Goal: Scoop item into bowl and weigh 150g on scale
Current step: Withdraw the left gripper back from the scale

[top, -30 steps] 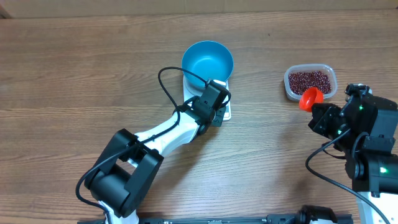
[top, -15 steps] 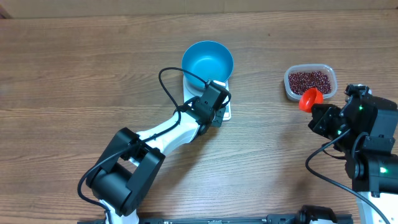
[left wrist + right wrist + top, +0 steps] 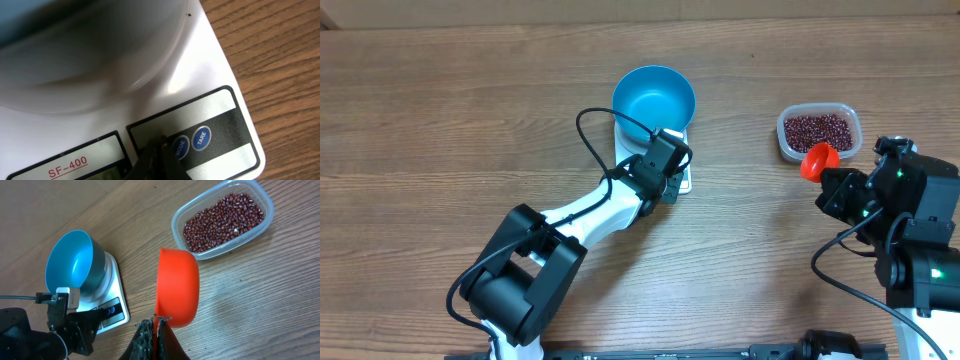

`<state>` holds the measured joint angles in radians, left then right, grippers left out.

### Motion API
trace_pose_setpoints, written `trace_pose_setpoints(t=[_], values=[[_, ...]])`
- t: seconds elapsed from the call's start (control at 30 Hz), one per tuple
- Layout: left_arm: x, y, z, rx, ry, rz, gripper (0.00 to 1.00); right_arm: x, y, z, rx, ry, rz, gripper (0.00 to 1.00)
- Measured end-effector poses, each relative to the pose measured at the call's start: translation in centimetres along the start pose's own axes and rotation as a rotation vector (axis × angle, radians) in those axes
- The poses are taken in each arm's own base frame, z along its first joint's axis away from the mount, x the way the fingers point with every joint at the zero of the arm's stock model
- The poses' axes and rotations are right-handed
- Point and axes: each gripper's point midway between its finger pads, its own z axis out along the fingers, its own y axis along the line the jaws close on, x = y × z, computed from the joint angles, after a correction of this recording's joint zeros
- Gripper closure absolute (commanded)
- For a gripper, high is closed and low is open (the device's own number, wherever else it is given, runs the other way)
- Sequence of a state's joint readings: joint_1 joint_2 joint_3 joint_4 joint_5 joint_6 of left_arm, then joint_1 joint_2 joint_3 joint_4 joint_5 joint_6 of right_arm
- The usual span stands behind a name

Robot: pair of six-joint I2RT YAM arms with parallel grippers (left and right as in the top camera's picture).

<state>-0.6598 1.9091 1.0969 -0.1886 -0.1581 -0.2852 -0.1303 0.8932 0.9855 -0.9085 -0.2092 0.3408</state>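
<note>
The blue bowl [image 3: 653,98] stands on the white scale [image 3: 684,183]. My left gripper [image 3: 670,178] is shut and holds nothing. In the left wrist view its tips [image 3: 159,146] rest on the scale's [image 3: 200,65] dark button panel, just left of the MODE button [image 3: 180,147]. My right gripper [image 3: 832,175] is shut on the handle of an orange scoop [image 3: 820,158], which looks empty in the right wrist view [image 3: 177,287]. The scoop hovers just in front of the clear tub [image 3: 818,131] of red-brown beans [image 3: 222,216].
A TARE button [image 3: 201,138] sits right of MODE. The left arm [image 3: 590,215] stretches from the table's front left up to the scale. The right arm's base [image 3: 920,260] stands at the front right. Bare wood lies around them.
</note>
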Motion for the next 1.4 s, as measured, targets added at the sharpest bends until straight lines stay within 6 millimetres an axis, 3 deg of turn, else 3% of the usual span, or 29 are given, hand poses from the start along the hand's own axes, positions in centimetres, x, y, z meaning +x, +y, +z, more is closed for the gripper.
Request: trace_pose_setpoints(t=[0.2, 0.3, 0.37, 0.53, 0.6, 0.7, 1.1, 1.4], values=[[0.1, 0.1, -0.5, -0.008, 0.029, 0.005, 0.96, 0.0, 0.0, 0.0, 0.000, 0.000, 0.000, 0.96], [-1.2, -0.1, -2.4, 0.008, 0.007, 0.001, 0.96, 0.0, 0.0, 0.0, 0.000, -0.001, -0.001, 0.96], [-3.2, -0.7, -4.7, 0.044, -0.040, -0.007, 0.95, 0.0, 0.0, 0.0, 0.000, -0.001, 0.000, 0.96], [-8.9, -1.9, -13.7, 0.155, -0.225, -0.030, 0.96, 0.0, 0.0, 0.0, 0.000, 0.000, 0.000, 0.96], [-9.6, -1.8, -16.7, 0.177, -0.262, -0.032, 0.96, 0.0, 0.0, 0.0, 0.000, 0.000, 0.000, 0.96], [-9.3, -1.4, -19.4, 0.188, -0.278, -0.016, 0.96, 0.0, 0.0, 0.0, -0.001, -0.001, 0.000, 0.96], [-9.3, 0.0, -23.8, 0.195, -0.340, 0.027, 0.96, -0.2, 0.1, 0.0, -0.003, -0.009, -0.002, 0.96], [-9.3, 3.2, -24.0, 0.224, -0.313, -0.043, 0.96, -0.2, 0.1, 0.0, -0.004, -0.009, -0.003, 0.96]])
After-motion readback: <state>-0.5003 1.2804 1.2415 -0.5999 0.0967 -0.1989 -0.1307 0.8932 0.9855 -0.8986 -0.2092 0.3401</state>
